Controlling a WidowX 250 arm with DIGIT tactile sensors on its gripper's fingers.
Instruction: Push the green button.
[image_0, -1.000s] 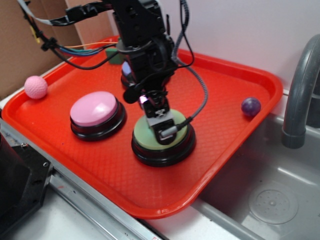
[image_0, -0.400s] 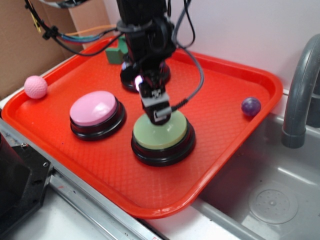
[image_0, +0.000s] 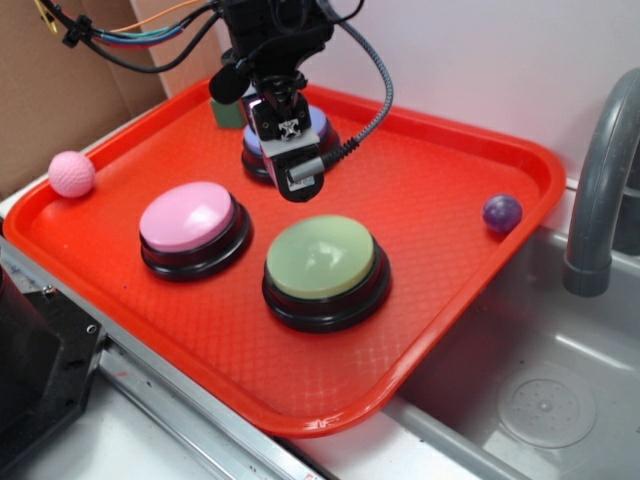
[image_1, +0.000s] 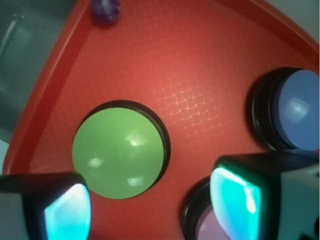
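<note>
Smooth, slightly glossy pale green dome on the green button (image_0: 320, 256), with soft highlights; shiny black plastic base beneath. Same glossy plastic look on the pink button (image_0: 188, 216) at nine o'clock of it and the blue button (image_1: 298, 110). Red plastic tray (image_0: 450, 230) embossed with a fine diamond grid, satin sheen. Dimpled matt pink ball (image_0: 72, 173). Glossy purple ball (image_0: 502, 212). Dull grey sink (image_0: 520, 390).

Blue button (image_0: 318, 125) half behind the arm.
</note>
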